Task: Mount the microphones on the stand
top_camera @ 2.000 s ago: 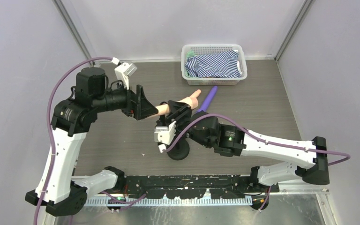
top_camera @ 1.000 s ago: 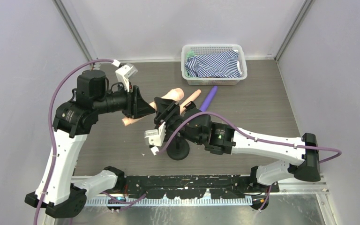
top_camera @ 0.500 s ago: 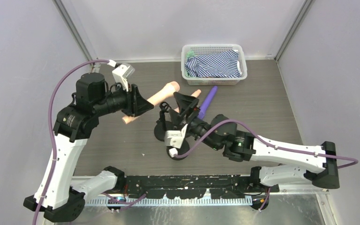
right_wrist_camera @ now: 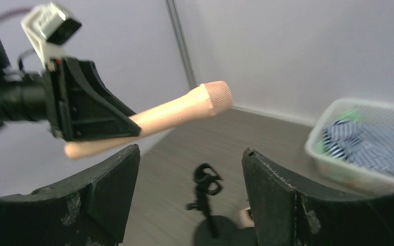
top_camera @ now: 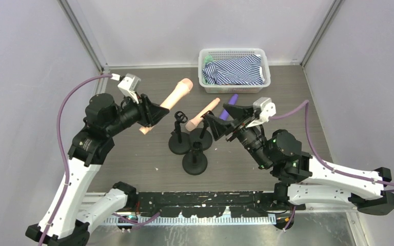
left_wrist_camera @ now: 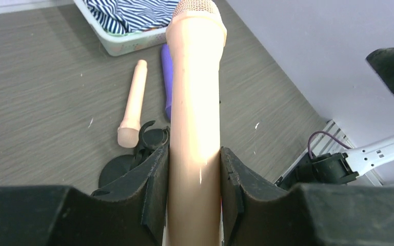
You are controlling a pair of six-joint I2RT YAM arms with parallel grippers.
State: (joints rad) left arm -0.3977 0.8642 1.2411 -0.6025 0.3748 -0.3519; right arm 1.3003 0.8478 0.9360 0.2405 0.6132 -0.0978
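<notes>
My left gripper (top_camera: pixel 151 114) is shut on a peach-pink microphone (top_camera: pixel 172 100), which it holds in the air, tilted, with the head toward the back; the wrist view shows the handle (left_wrist_camera: pixel 194 102) pinched between both fingers. Three black stands (top_camera: pixel 179 146) (top_camera: pixel 201 138) (top_camera: pixel 195 163) rise from the table just right of it, their clips empty. A second peach-pink microphone (top_camera: pixel 205 113) and a purple one (top_camera: pixel 233 99) lie flat behind the stands. My right gripper (top_camera: pixel 218 117) hovers open over those two, with nothing between its fingers. Through its jaws I see a stand clip (right_wrist_camera: pixel 207 179).
A white basket (top_camera: pixel 205 84) with striped cloth in it sits at the back of the table, right of centre. Grey walls close off both sides. The arms' base rail runs along the near edge.
My right gripper opened, let go of the peach-pink microphone and pulled back to the right. My left gripper closed on the microphone and moved it toward the back left, uncovering the stands.
</notes>
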